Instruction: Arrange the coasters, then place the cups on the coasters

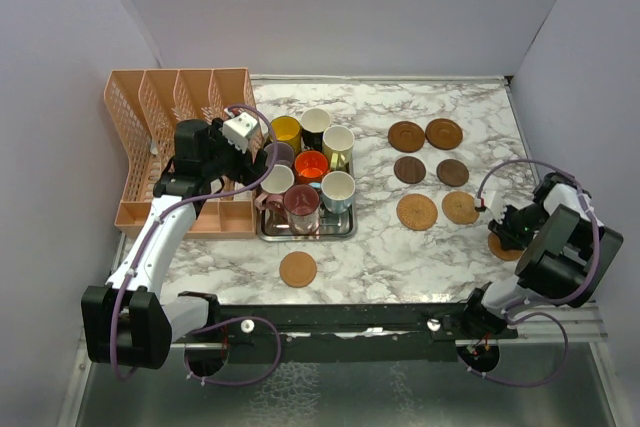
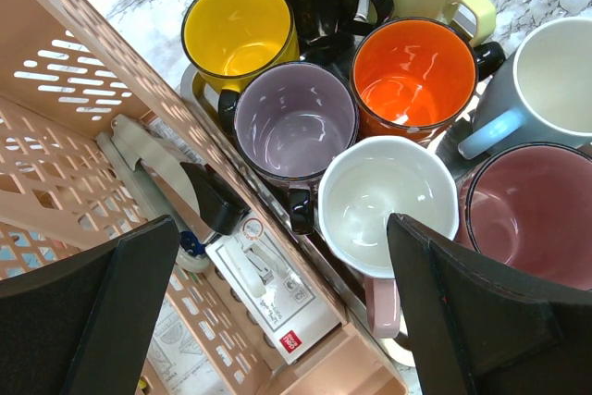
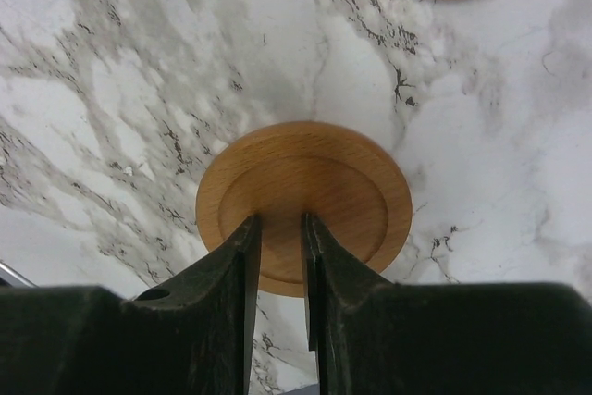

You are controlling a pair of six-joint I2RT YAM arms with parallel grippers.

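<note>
From above, we see a white, grey-veined marble table (image 1: pixel 400 257). A rectangular steel tray (image 1: pixel 305 235) holds 8 glossy round cups (image 1: pixel 310 167), just beside a peach plastic lattice rack (image 1: pixel 140 117). At right, 6 flat round coasters (image 1: pixel 409 169) lie in 2 columns, from tan weave to dark brown. A lone coaster (image 1: pixel 297 269) lies near the front edge.

Left wrist: the left claw (image 2: pixel 282 228) gapes wide, holding nothing, above the cups.

Right wrist: the right claw (image 3: pixel 280 224) is nearly closed, its tips over the middle of a smooth wood coaster (image 3: pixel 305 182) with a dished centre. We cannot tell whether it pinches it.
</note>
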